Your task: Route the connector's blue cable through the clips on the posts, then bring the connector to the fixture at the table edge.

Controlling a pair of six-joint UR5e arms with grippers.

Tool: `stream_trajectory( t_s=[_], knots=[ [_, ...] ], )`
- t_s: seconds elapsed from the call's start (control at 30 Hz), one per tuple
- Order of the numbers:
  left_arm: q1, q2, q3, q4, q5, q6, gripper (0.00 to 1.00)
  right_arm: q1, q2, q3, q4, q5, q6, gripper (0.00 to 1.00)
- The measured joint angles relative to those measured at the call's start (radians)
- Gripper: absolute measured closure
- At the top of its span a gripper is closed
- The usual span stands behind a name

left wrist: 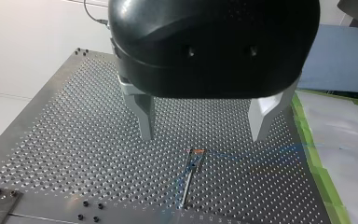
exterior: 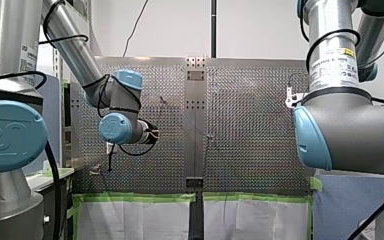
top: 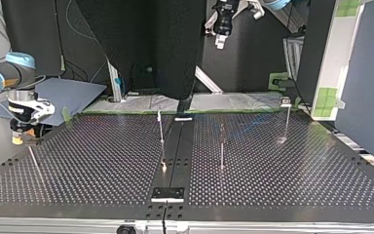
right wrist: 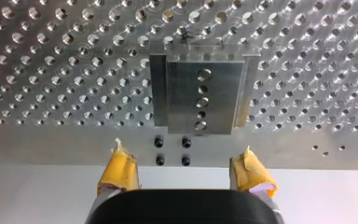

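In the left wrist view my left gripper [left wrist: 205, 137] hangs open high above the table, its metal fingers [left wrist: 145, 119] wide apart and empty. Below it a thin post with a clip [left wrist: 196, 153] stands on the perforated plate, and a faint blue cable [left wrist: 256, 150] runs from the clip toward the green-taped edge. My right gripper [right wrist: 183, 148] is open, with yellow pads [right wrist: 121, 168]. It sits low over a slotted metal fixture [right wrist: 200, 95] near the table's edge. In the top view it is at the far left [top: 22, 132]. I cannot make out the connector.
Three thin posts [top: 160, 127] [top: 221, 146] [top: 287, 119] rise from the table's middle and right in the top view. A small bracket [top: 168, 194] sits at the near edge on the centre strip. Green tape [left wrist: 317, 158] lines the table's border.
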Motion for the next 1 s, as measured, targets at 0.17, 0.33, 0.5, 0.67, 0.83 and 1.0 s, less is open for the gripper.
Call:
stream_trajectory(
  t_s=[0.17,0.33,0.5,0.67,0.83,1.0],
  knots=[
    [0.0,0.0,0.0,0.0,0.0,0.0,0.0,0.003,0.0,0.0,0.007,0.006,-0.003,0.01],
    [-0.001,0.0,0.0,-0.001,0.0,0.0,0.0,0.009,-0.003,0.004,0.037,0.034,-0.021,0.01],
    [-0.002,0.0,0.0,-0.001,0.0,0.0,0.0,0.033,-0.017,0.027,0.075,0.073,-0.055,0.01],
    [-0.001,0.0,0.0,-0.001,0.001,0.0,0.0,0.075,-0.057,0.069,0.061,0.117,-0.077,0.01],
    [-0.001,0.0,-0.001,0.0,0.001,0.0,0.0,0.119,-0.096,0.113,0.039,0.161,-0.084,0.01],
    [-0.002,0.0,-0.001,-0.001,0.001,0.0,0.0,0.164,-0.105,0.141,0.037,0.206,-0.099,0.01]
  ],
)
